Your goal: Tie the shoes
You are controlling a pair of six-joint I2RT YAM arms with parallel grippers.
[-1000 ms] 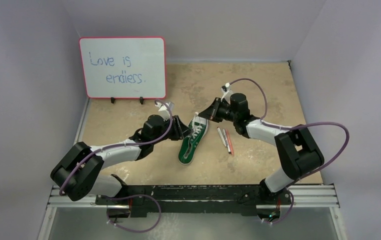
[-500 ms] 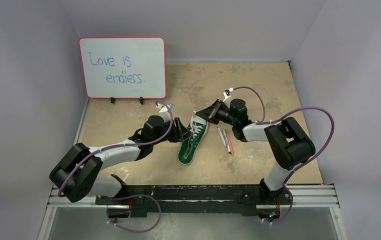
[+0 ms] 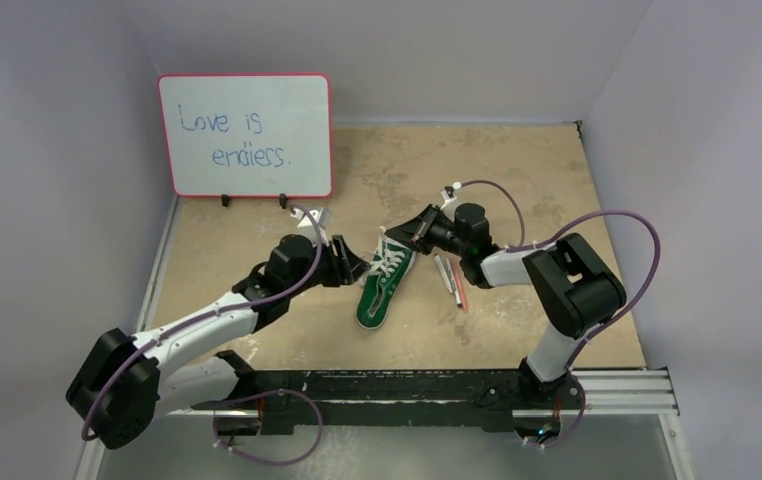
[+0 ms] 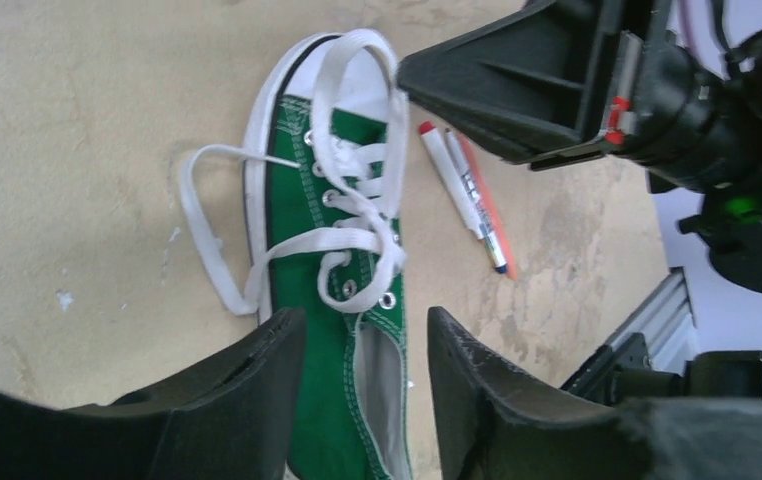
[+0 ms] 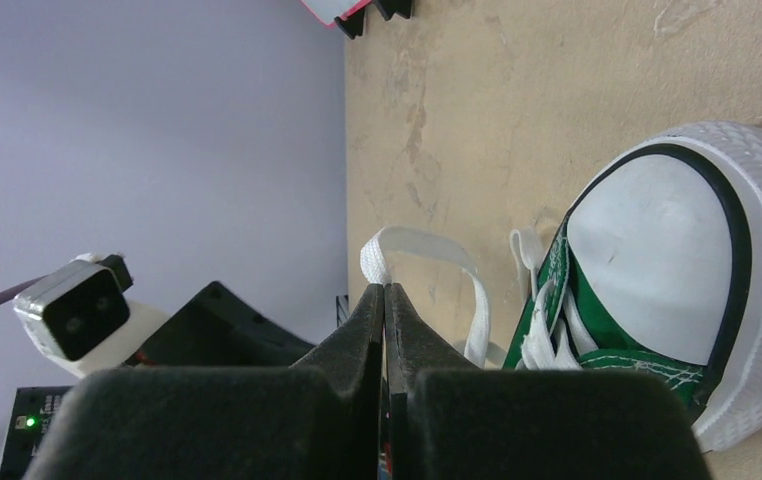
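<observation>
The green shoe (image 3: 385, 285) lies mid-table, its white toe cap (image 5: 657, 260) pointing to the far side. My left gripper (image 4: 362, 322) hovers open over the shoe's opening (image 4: 342, 400), nothing between its fingers (image 4: 247, 390). One white lace loop (image 4: 202, 215) lies loose on the table left of the shoe. My right gripper (image 5: 385, 290) is shut at the toe end, pinching a second lace loop (image 5: 412, 250) at its tips; from the left wrist view it (image 4: 517, 80) sits beside the toe. From above, the left gripper (image 3: 352, 262) and right gripper (image 3: 412, 232) flank the shoe.
Three thin pens (image 3: 450, 280) lie just right of the shoe, under the right arm. A whiteboard (image 3: 245, 135) with handwriting stands at the back left. Walls enclose the table on three sides; a metal rail (image 3: 387, 385) runs along the near edge.
My left gripper's jaws have spread wider and it has moved a little to the left. The right gripper has come slightly down and left toward the toe, staying shut.
</observation>
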